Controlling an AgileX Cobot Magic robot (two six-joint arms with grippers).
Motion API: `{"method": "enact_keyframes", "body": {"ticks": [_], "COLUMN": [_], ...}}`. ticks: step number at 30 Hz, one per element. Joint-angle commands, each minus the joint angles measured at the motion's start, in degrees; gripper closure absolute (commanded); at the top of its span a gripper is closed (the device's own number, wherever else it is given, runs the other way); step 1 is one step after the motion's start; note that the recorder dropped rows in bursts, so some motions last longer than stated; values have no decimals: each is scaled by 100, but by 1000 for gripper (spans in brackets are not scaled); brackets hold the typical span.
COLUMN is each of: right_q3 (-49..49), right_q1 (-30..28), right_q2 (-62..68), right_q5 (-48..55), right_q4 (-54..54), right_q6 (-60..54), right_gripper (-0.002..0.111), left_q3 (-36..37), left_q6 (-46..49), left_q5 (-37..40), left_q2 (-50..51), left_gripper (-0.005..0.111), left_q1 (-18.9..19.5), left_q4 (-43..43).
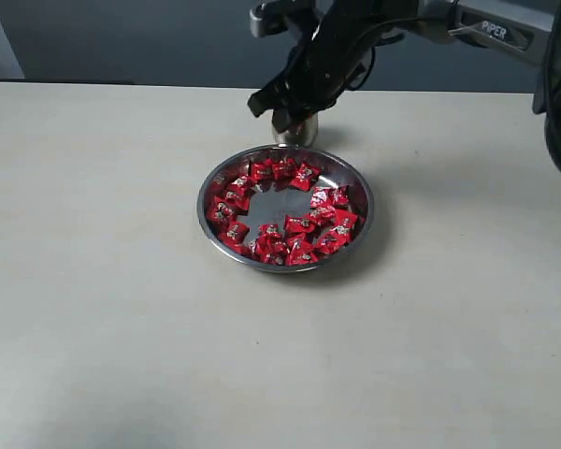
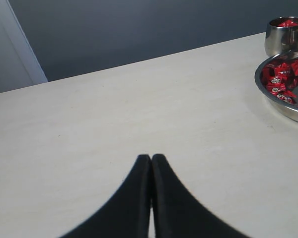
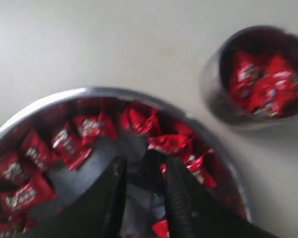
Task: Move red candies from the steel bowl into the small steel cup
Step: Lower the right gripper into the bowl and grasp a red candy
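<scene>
Hovering over the far side of the steel bowl (image 1: 352,178), the right gripper (image 3: 144,161) has its two dark fingers (image 3: 176,198) spread, and nothing shows between them; the bowl's floor is visible through the gap. In the exterior view this gripper (image 1: 280,105) hides the top of the small steel cup (image 1: 295,134), which stands upright on the counter (image 1: 103,281) just behind the bowl's far rim. The right wrist view shows several red candies (image 3: 260,82) inside the cup (image 3: 213,94). Many more candies (image 1: 299,224) lie in a loose ring around the bowl's bare middle.

The left gripper (image 2: 151,158) is pressed together with nothing between its fingers, raised well above bare counter, well apart from the bowl (image 2: 288,111). From its wrist view, the cup (image 2: 284,42) sits beside the bowl with a candy showing at its mouth.
</scene>
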Motion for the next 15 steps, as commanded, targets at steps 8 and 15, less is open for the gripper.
{"method": "enact_keyframes", "body": {"ticks": [8, 15], "right_q3": [-22, -22], "right_q1": [185, 185], "right_q2": [340, 352], "right_q5": [959, 1562], "right_q4": [-62, 380], "right_q6": [-378, -732], "right_gripper": [81, 65], "left_q3": [-6, -6], "left_q6": [-31, -31], "left_q5": [-39, -39], "left_q2": [-25, -25], "left_gripper": [106, 106], "left_q1": [-2, -2], "left_q4": [15, 15]}}
